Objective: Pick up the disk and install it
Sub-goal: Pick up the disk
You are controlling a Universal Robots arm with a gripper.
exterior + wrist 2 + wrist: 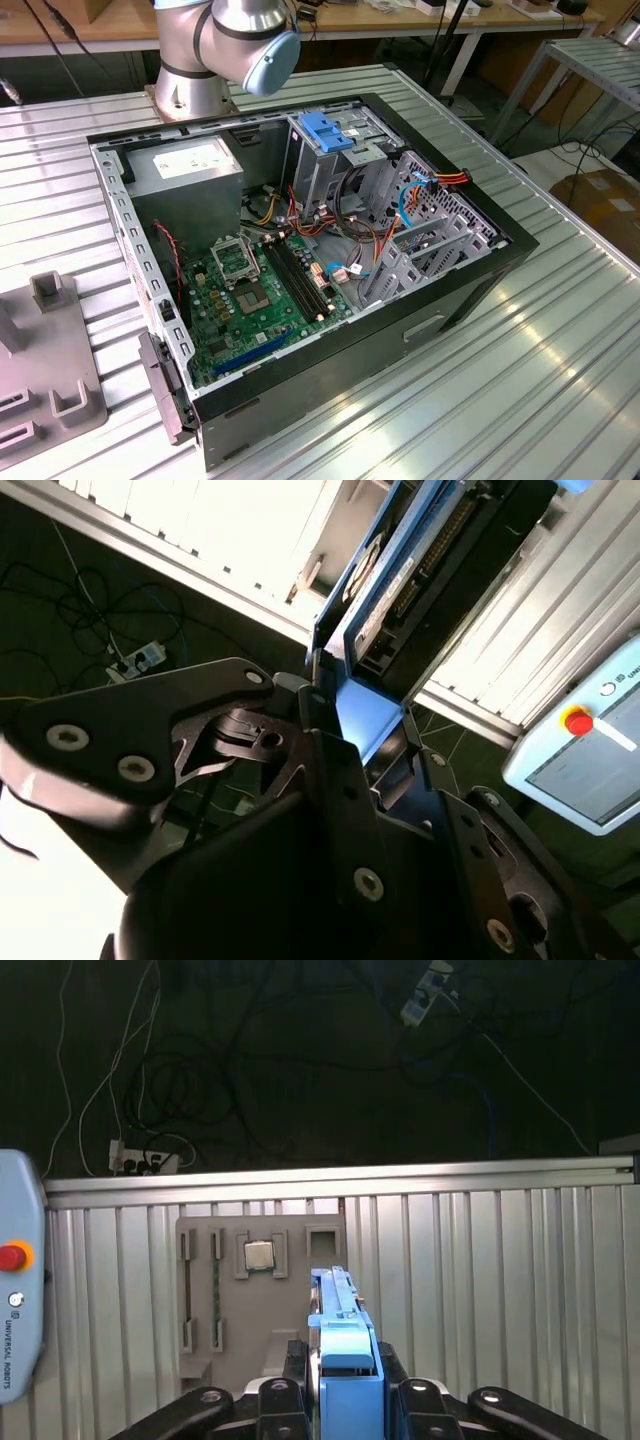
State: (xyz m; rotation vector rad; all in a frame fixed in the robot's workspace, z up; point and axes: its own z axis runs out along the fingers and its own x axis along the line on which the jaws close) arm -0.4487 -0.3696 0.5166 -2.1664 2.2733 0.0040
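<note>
One slim disk [338, 1310], framed in bright blue plastic, sits pinched edge-on by the gripper [345, 1375].

The exterior view looked down at a slant, fairly near, onto the open black metal computer case [330, 370] on the ribbed silver metal worktop [520, 380], with the grey robot arm [225, 40] at the far side. The first wrist view faced along the black gripper [343, 1360] towards the worktop and the dark floor past its edge. The second wrist view sat close beside the gripper [355, 725], facing along its linkage. Both wrist views shared the disk [345, 1395] [430, 560], a flat grey metal drive in a bright blue plastic rail, clasped there. The exterior and first wrist views shared the flat grey plastic fixture plate [60, 380] [250, 1320].
</note>
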